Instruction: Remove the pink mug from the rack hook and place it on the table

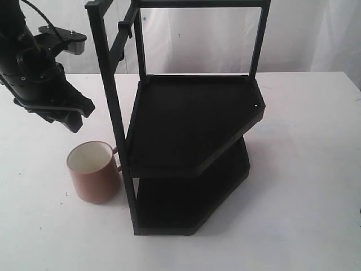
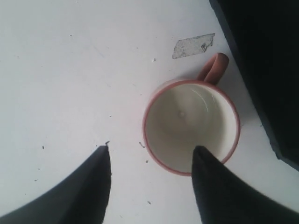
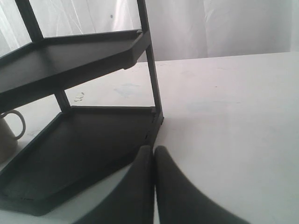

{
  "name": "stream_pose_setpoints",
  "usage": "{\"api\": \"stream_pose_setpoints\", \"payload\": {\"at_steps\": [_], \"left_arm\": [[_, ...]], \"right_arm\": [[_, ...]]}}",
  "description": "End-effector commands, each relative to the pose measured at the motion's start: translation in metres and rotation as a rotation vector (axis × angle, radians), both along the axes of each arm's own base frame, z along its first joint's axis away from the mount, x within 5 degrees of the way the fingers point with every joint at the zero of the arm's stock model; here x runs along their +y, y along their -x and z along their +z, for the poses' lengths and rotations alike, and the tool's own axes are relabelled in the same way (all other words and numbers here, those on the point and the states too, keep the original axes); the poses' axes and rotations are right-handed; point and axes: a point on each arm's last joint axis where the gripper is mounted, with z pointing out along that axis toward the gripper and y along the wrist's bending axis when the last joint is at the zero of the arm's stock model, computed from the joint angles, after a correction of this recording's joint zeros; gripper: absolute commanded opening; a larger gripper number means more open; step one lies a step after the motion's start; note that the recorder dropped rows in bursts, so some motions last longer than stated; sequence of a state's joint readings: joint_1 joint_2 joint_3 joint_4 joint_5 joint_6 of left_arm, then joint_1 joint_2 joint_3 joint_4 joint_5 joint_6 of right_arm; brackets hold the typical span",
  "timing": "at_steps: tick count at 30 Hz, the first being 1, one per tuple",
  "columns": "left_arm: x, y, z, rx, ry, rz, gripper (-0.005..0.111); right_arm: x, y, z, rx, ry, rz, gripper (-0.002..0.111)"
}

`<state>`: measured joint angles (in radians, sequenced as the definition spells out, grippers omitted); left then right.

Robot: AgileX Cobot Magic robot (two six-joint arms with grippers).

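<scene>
White table (image 1: 304,169) fills our frame, black rack (image 1: 192,113) at centre. Upper left, our left gripper (image 1: 78,114) hangs spread wide, empty, above the pink mug (image 1: 93,172), upright on the table lower left, off the rack hook (image 1: 122,28). We judge placing done; next, lift straight clear

pink mug (image 1: 94,176), upright, on white table (image 1: 304,169)

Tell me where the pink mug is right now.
In the exterior view, the pink mug stands upright on the table at lower left, beside the rack's front post, under the open left gripper.
</scene>
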<state>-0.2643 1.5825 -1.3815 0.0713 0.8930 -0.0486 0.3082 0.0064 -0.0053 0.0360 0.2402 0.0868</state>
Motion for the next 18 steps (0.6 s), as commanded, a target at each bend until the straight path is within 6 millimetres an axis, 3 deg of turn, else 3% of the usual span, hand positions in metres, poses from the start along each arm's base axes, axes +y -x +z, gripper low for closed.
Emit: {"api": "stream_pose_setpoints", "payload": {"at_steps": [1,9,13,18], "left_arm": [[0.0,0.012,0.016,-0.019,0.031,0.004,0.049],[0.005,0.034,0.04,-0.104,0.067,0.004,0.016],[0.009,0.051,0.033,-0.139,0.089,0.027,0.0],[0.015,0.078,0.025,-0.263,0.161,0.041,0.0]], "right_arm": [[-0.001,0.0,-0.001,-0.005,0.01,-0.007,0.0],[-0.001,0.0,-0.001,-0.005,0.01,-0.007,0.0],[-0.001,0.0,-0.001,-0.005,0.01,-0.007,0.0],[-0.001,0.0,-0.001,-0.005,0.01,-0.007,0.0]]}}
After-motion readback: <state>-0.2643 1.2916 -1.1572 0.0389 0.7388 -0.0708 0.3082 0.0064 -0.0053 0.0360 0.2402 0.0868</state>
